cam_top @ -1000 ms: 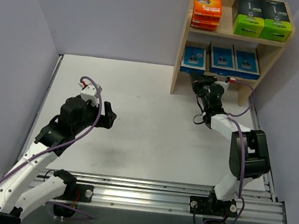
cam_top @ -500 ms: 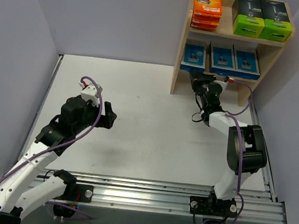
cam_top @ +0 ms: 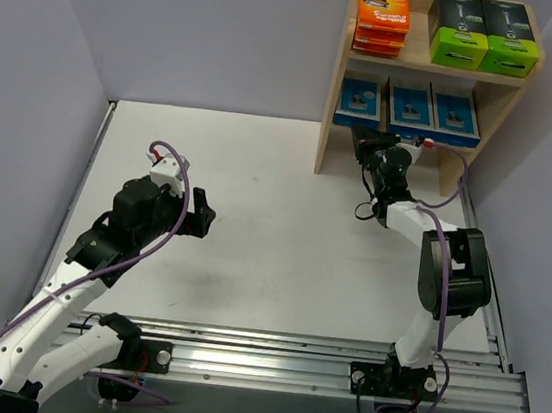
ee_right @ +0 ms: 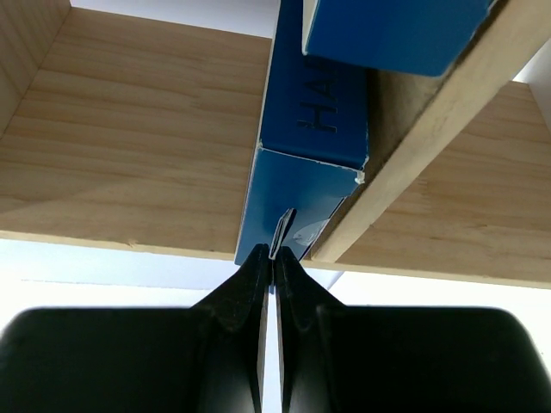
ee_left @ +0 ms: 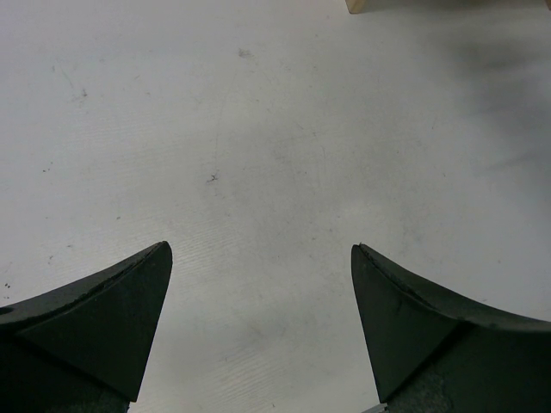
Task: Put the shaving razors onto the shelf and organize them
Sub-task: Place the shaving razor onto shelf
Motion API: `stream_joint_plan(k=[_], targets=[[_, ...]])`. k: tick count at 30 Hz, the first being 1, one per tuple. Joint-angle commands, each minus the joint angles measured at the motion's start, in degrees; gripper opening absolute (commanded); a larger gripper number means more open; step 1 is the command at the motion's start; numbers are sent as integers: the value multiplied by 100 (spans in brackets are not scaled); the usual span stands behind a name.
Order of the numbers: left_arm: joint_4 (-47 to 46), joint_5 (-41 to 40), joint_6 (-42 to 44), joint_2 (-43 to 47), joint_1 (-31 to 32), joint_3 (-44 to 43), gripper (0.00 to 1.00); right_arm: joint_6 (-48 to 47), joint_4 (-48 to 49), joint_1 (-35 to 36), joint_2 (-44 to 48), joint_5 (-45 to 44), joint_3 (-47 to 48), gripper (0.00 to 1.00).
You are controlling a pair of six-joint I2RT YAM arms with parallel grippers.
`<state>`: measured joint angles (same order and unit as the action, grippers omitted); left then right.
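The wooden shelf (cam_top: 329, 122) stands at the back right. Its top tier holds a stack of orange razor packs (cam_top: 382, 18) and two black boxes with lime-green ends (cam_top: 481, 35). Three blue razor boxes (cam_top: 409, 106) stand on the lower tier. My right gripper (cam_top: 367, 139) is at the front of that tier, shut on the thin edge of the leftmost blue box (ee_right: 301, 185), pinched at my right gripper (ee_right: 274, 254) in the right wrist view. My left gripper (cam_top: 202, 216) hangs open over bare table, nothing between the fingers of the left gripper (ee_left: 262, 249).
Grey walls close in the white table (cam_top: 257, 194) on the left, back and right. A wooden shelf board (ee_right: 129, 146) fills the right wrist view, with a second blue box (ee_right: 387, 30) beside the held one. A metal rail (cam_top: 317, 365) runs along the near edge.
My right gripper has moved a little toward the shelf's lower tier, and the leftmost blue box has shifted slightly back with it. The left arm has not moved.
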<state>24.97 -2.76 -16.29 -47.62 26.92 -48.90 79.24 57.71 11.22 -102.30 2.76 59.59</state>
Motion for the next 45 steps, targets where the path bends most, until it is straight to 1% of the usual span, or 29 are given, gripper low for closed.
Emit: stream_joint_plan(k=[1, 14, 25, 35, 45], targets=[[-89, -31, 30, -11, 15, -67, 94, -67, 153, -59, -106, 22, 333, 0], [-89, -31, 30, -55, 15, -67, 94, -93, -6, -156, -185, -39, 316, 0], [-89, -40, 30, -90, 15, -67, 94, 117, 144, -147, -167, -470, 79, 0], [-80, -31, 30, -108, 15, -67, 94, 100, 74, -112, -168, -689, 87, 0], [-98, -31, 30, -116, 15, -67, 94, 48, 47, -15, -97, -1111, 26, 0]])
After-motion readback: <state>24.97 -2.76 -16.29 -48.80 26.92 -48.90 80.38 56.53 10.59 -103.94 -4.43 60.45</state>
